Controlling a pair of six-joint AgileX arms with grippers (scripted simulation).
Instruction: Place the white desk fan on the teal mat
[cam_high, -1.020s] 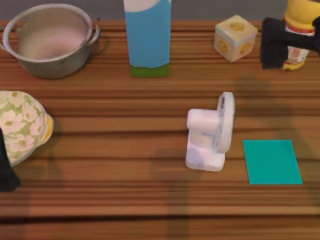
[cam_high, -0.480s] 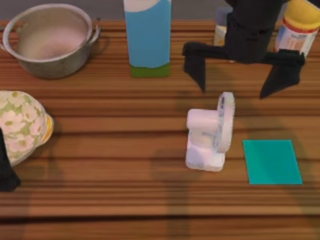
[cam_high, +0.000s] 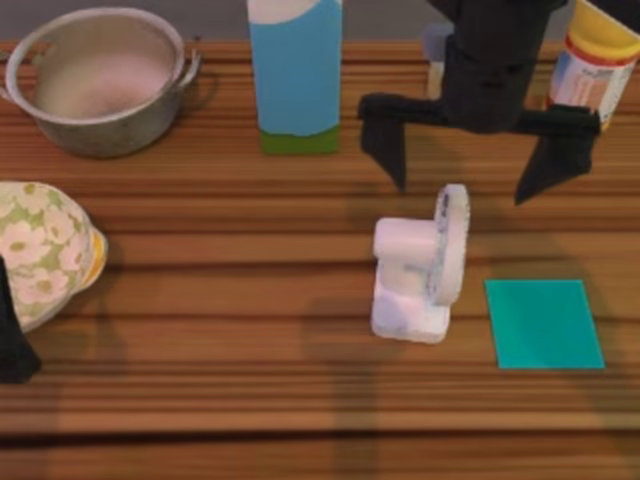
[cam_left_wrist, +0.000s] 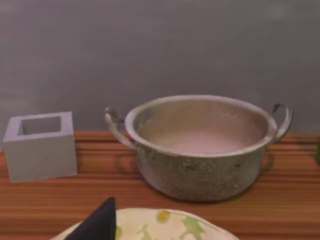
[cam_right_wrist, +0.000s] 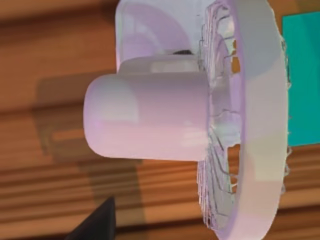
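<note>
Since the earlier frame the right hand has come from the far right corner of the surface toward the middle, and now it hangs above the wooden surface just behind the small white plastic desk fan, with its two black fingers spread wide apart and holding nothing. One finger is toward the left of the fan's round grilled head and the other toward the right, and neither touches the fan. The fan stands upright on its squarish base, near the middle of the surface, and it has not moved. The thin flat teal rectangular mat lies just beside the fan on its right, apart from the base, with nothing on it. In the right wrist view the motor housing and the grille of the fan fill most of the picture, with a strip of the teal mat beyond the grille. The left hand is parked at the left edge of the surface, beside a round object with a floral pattern, and I cannot tell if it is open or closed. At the back of the surface stand a grey metal pot with two handles, a tall blue and white carton and a white jar with a yellow lid.
</note>
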